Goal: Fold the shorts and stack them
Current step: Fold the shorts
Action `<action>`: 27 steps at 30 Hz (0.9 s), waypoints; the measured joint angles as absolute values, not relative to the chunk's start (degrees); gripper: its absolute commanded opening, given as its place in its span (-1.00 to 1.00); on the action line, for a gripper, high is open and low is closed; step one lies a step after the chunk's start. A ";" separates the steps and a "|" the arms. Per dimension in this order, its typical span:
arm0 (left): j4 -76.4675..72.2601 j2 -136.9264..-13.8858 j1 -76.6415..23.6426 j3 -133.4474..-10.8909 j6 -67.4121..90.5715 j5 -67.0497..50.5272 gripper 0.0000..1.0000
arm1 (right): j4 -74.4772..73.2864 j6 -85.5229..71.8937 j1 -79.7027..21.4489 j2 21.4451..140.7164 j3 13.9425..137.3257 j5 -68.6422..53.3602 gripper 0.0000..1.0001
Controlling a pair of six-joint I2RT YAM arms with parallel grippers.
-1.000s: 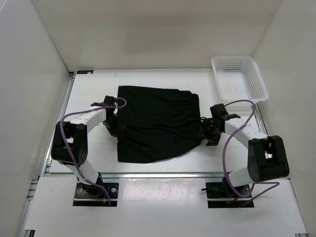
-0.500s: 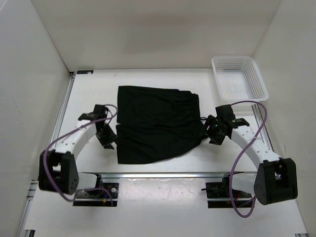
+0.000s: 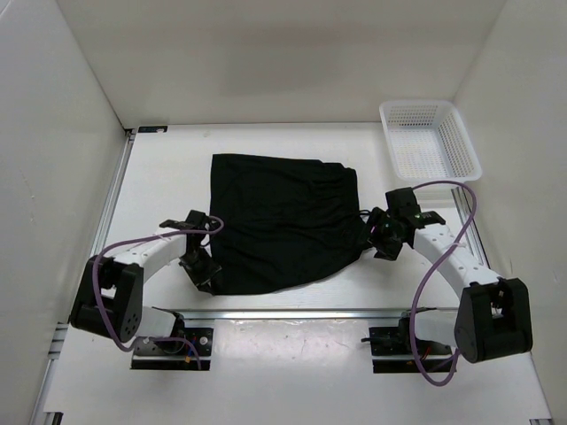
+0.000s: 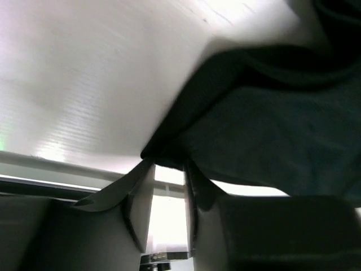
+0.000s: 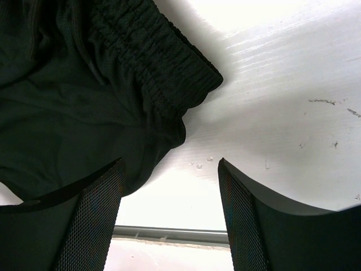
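The black shorts (image 3: 283, 221) lie flat in the middle of the white table, waistband to the right. My left gripper (image 3: 205, 276) is low at their near-left corner. In the left wrist view its jaws (image 4: 169, 169) stand a little apart, and the corner of the shorts (image 4: 271, 130) lies right at the fingertips. My right gripper (image 3: 372, 241) sits at the right edge, by the waistband. Its fingers (image 5: 169, 169) are wide open above the table, the left one over the shorts' edge, with the gathered waistband (image 5: 152, 56) just ahead of the left finger.
A white mesh basket (image 3: 467, 142) stands at the far right corner. White walls close in the table on the left, back and right. A metal rail (image 3: 292, 312) runs along the near edge, close behind both grippers.
My left gripper let go of the shorts' left edge, opened and moved nearer, down to the near-left corner. The right gripper opened wider and stayed by the waistband.
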State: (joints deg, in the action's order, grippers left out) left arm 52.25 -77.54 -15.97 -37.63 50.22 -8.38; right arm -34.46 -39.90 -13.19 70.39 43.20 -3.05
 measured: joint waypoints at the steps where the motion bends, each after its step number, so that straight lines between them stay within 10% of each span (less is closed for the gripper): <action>1: 51.92 -77.95 -15.97 -37.34 50.76 -8.29 -0.45 | -34.33 -39.88 -13.19 70.46 43.13 -3.22 0.41; 3: 51.33 -79.20 -16.21 -37.23 51.83 -7.70 -0.80 | -33.43 -39.86 -13.19 70.72 42.57 -3.66 0.41; 11: 50.35 -78.67 -17.06 -38.37 52.64 -6.04 -0.80 | -29.36 -40.53 -13.19 74.89 40.27 -6.35 0.13; 18: 51.68 -70.91 -17.06 -39.59 53.60 -4.49 -0.80 | -24.64 -41.69 -13.19 81.28 40.18 -7.07 -0.96; 27: 58.70 -60.25 -17.10 -47.22 54.54 -0.67 -0.80 | -28.21 -41.58 -12.95 72.95 36.99 -5.26 -1.00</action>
